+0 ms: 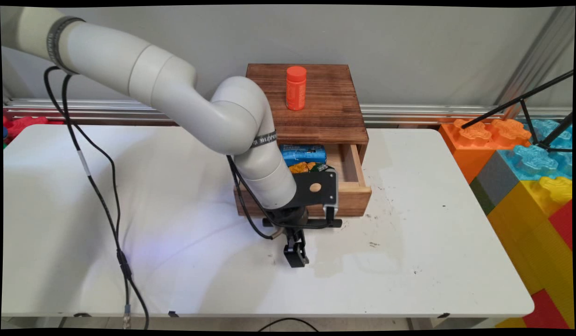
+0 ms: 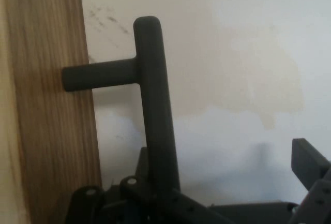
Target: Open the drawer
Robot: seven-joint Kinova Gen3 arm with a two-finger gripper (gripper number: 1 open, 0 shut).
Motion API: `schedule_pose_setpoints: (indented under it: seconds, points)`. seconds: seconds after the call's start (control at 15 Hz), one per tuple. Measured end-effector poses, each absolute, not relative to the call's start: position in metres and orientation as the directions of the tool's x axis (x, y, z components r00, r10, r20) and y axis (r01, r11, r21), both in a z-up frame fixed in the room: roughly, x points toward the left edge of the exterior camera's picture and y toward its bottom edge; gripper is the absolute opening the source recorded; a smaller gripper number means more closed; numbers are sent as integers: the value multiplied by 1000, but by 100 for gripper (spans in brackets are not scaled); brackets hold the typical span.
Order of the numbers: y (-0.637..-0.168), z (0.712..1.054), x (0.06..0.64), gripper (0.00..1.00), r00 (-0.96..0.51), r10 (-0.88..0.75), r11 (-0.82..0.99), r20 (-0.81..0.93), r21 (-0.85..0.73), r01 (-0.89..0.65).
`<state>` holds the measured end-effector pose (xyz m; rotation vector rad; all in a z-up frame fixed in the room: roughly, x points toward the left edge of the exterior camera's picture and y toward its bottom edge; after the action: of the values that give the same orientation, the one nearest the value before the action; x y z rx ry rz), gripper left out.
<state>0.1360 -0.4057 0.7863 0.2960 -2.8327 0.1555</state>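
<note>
A dark wooden box (image 1: 315, 100) stands at the table's back with its drawer (image 1: 350, 186) pulled out. Inside the drawer lie a blue packet (image 1: 302, 154) and an orange packet (image 1: 301, 167). An orange bottle (image 1: 295, 87) stands upright on the box top. My gripper (image 1: 295, 255) points down at the table just in front of the drawer front. In the hand view the wooden drawer front (image 2: 46, 131) fills the left, and its black handle (image 2: 152, 105) runs down beside my left finger. My gripper (image 2: 225, 168) is open and holds nothing; one fingertip (image 2: 310, 162) shows at the right.
The white table (image 1: 432, 261) has a stained patch under and to the right of the gripper. Large coloured toy blocks (image 1: 525, 177) stand off the table's right side, with a black tripod leg (image 1: 521, 100) above them. Black cables (image 1: 106, 196) hang over the table's left.
</note>
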Motion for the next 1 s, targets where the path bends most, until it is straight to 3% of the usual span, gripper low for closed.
schedule_pose_setpoints:
  seconds: [1.0]
  points:
    - [-350, 797, 141, 100, -946, -136, 985, 293, -64, -162]
